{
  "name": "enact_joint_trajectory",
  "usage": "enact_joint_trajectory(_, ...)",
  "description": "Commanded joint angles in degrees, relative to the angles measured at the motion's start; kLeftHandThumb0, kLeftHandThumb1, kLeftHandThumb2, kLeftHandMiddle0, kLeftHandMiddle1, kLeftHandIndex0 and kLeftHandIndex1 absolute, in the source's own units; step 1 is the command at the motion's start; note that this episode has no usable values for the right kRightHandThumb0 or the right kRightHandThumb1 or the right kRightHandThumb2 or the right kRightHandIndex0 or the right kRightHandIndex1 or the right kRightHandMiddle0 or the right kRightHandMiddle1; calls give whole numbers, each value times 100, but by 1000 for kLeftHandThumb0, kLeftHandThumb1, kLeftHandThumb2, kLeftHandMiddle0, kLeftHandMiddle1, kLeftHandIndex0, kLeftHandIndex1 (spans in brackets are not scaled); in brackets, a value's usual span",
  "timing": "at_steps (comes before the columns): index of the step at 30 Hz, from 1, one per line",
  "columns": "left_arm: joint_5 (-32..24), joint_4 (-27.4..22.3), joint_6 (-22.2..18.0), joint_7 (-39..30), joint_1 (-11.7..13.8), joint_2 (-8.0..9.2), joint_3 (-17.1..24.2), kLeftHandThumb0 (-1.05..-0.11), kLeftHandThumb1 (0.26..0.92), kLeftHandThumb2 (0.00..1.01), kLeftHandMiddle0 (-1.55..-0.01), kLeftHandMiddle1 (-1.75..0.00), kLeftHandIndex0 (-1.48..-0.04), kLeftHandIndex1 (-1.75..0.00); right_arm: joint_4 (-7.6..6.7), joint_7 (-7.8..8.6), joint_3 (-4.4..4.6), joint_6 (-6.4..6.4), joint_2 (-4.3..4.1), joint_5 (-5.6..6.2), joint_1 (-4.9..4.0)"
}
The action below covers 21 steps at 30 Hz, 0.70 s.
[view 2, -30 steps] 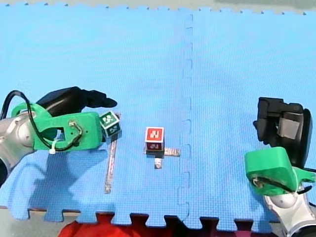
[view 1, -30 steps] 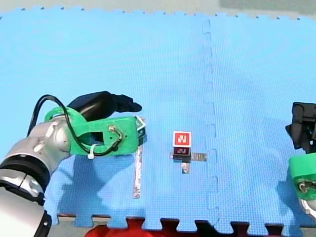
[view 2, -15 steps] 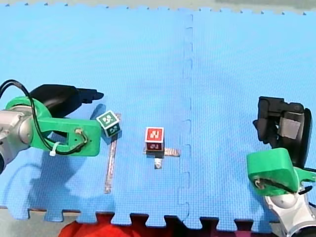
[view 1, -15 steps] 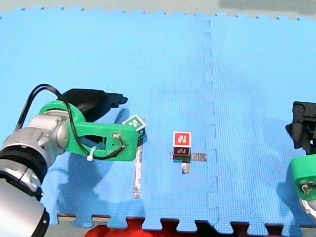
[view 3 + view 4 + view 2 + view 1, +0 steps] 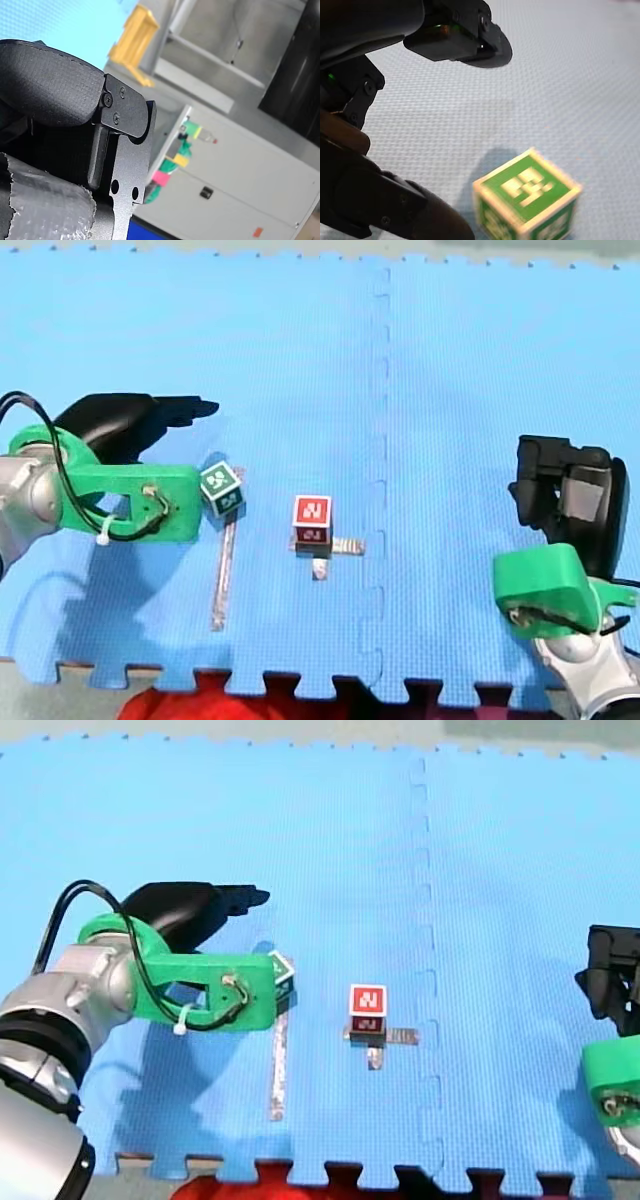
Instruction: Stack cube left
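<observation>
Left hand: sits at the left of the head views, a little above mid-height, over the blue foam mat. Its black fingers are stretched out toward the upper right, uncurled, with nothing in their grasp. The green wrist bracket lies below them.

Green cube: on the mat just beside the right end of that bracket, turned corner-on to the camera. I cannot tell whether bracket and cube touch. It is at the upper end of a long silver strip that runs down toward the lower edge of the mat.

Second wrist view: green cube sits low in the frame, its patterned white-and-green face up, with a shadow beside it. One black fingertip is above it and another is beside it; both are clear of the cube, with bare mat between.

Red cube: near frame centre, right of the green cube and apart from it, standing on short crossed silver strips.

Right hand: at the right edge, lower half, over the mat and well away from both cubes. I see nothing in it; I cannot tell how far open it is.
</observation>
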Motion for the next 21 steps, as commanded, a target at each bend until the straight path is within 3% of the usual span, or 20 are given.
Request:
enact_joint_trajectory(1,-126,24,-38,-80,55,2,128,-869,709,7,-896,-1746,-491,-53,32,-39,12,-13,-32,-5,-40)
enact_joint_trajectory(14,-1041,13,-146,-1132,142,-158,927,-899,727,5,-898,-1746,-606,-59,101,-180,81,1,-66,-97,-72)
enact_joint_trajectory(21,-1091,-4,-166,-1278,152,-148,1022,-880,723,1,-884,-1746,-653,-57,97,-224,114,5,-70,-112,-69)
